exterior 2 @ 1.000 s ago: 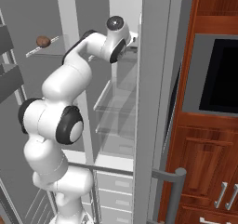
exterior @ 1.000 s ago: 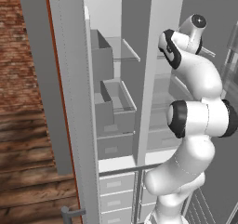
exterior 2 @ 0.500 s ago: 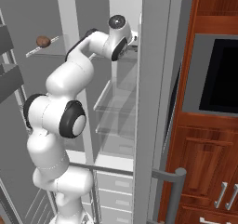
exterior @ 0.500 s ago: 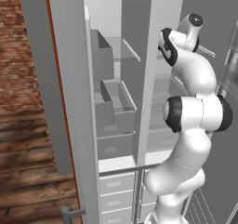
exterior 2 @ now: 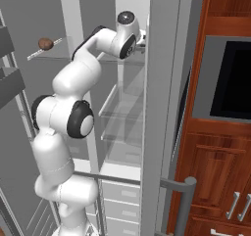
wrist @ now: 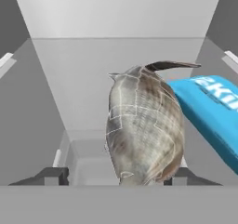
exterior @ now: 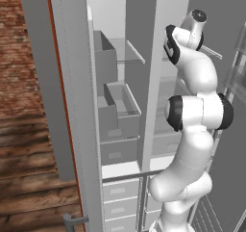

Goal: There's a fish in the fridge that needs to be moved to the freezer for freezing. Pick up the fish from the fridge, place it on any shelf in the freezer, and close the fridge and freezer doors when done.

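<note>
Widest first: fridge point(exterior 2: 122, 132) and freezer point(exterior: 117, 110) both standing open, doors point(exterior 2: 162, 107) swung wide, so none of the closing done yet. White arm point(exterior: 197, 110) reaching high and deep into the wider half, over an upper fridge shelf point(exterior 2: 122, 107). Risk there of an elbow or wrist knocking the glass edge or the door on the way out, given anything but a straight pull-back. Next down, blue package point(wrist: 209, 111) lying just beside the fish point(wrist: 144, 130) inside the fridge, touching or nearly so on the right of the hand view; cannot tell which. Danger of wedging one finger against that package instead of sliding past it, or of dragging it along. Fish itself sitting between the tips of the claw point(wrist: 121, 176), rounded, scaly, tapering toward a dark tail, probably awkward to pinch. Claw not clenched: parted wide around the fish, one fingertip point(wrist: 186, 175) close against its flank, the other fingertip point(wrist: 51, 175) well clear. Hence an off-centre squeeze, likely to shove the fish sideways or squirt it forward off the curved belly. Worth centring before clamping. With a grip on the near end only, likely to pivot and drop during the carry across to the small glass shelf point(exterior: 132, 55) of the freezer.
</note>
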Robot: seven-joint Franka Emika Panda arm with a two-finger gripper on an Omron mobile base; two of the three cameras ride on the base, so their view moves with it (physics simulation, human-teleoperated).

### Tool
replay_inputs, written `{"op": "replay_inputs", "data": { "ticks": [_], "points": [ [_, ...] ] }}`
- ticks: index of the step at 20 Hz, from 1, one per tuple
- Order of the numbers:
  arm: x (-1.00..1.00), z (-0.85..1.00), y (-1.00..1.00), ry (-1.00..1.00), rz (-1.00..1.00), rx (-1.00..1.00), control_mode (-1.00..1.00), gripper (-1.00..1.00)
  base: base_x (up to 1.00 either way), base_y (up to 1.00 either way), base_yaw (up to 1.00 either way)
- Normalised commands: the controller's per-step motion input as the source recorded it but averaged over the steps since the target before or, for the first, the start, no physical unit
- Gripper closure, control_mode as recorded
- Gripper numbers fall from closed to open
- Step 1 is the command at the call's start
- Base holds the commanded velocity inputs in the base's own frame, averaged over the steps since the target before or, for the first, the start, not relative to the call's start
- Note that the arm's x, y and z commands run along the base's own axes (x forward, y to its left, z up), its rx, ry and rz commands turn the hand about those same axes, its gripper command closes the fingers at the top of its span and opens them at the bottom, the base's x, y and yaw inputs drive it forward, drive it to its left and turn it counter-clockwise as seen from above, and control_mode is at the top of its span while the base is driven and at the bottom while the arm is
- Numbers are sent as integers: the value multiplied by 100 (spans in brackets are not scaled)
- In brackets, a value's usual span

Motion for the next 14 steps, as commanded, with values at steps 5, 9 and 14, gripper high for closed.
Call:
{"op": "replay_inputs", "data": {
  "ticks": [5, 9, 14],
  "points": [
    [3, -8, -3, 1, 0, 0, -100, 100, 0, 0, 0],
    [-8, -14, 0, -11, 0, 0, -100, 100, 0, 0, 0],
    [-33, -10, 0, -26, 0, 1, -100, 100, 0, 0, 0]
  ]
}}
